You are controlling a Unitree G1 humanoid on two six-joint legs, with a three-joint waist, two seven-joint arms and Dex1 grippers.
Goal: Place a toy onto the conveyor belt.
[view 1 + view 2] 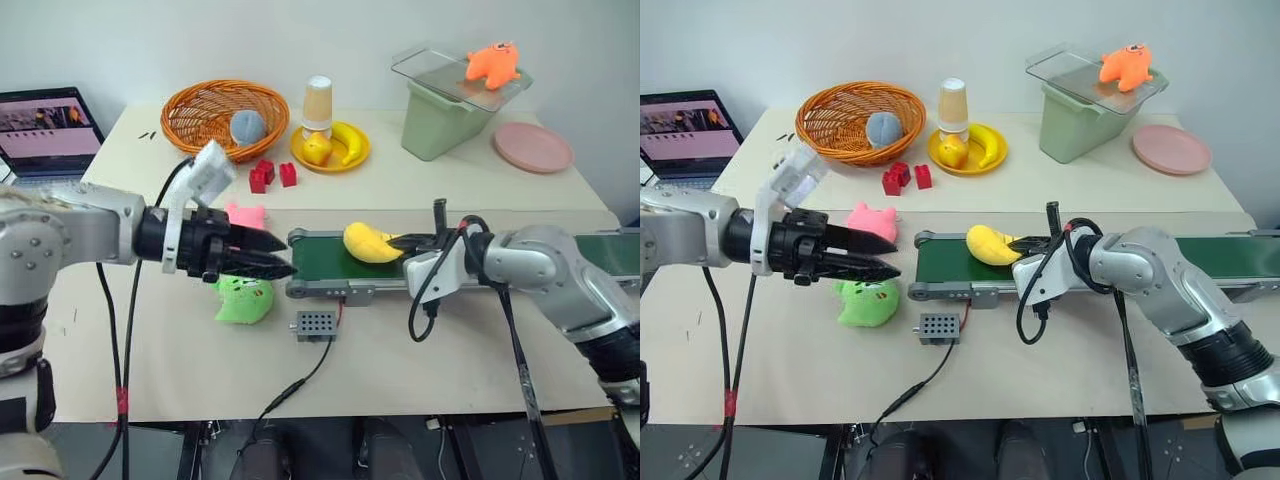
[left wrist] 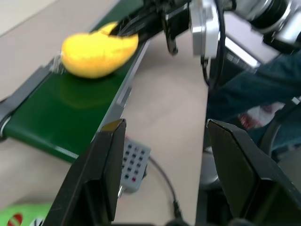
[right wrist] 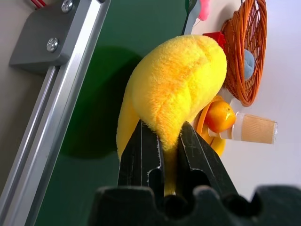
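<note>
So the yellow plush toy [image 1: 369, 243] is sitting right over the left end of the conveyor belt [image 1: 330, 261], and the right pincer [image 1: 408, 242] has it pinched by one tip, fingers squeezed nearly together on the fabric. From the wrist camera you can see the plush bulging out past the two black fingers [image 3: 141, 155], with the dark green surface directly underneath. It looks like it's touching or barely above the belt, I honestly can't tell which.

The toy's long axis runs roughly along the belt, and it lies straight ahead of the right pincer, toward the belt's left end. So the right arm is clearly the one in charge here. It reaches in low from the right, forearm stretched over the belt and angled slightly down.

The left pincer [image 1: 270, 255] hangs just off the left end of the belt, fingers spread fairly wide and holding nothing, pointing toward the toy. A green plush [image 1: 243, 299] and a pink plush [image 1: 246, 215] sit on the tabletop [image 1: 450, 350] near it.

My guess is the only thing left is letting go.
</note>
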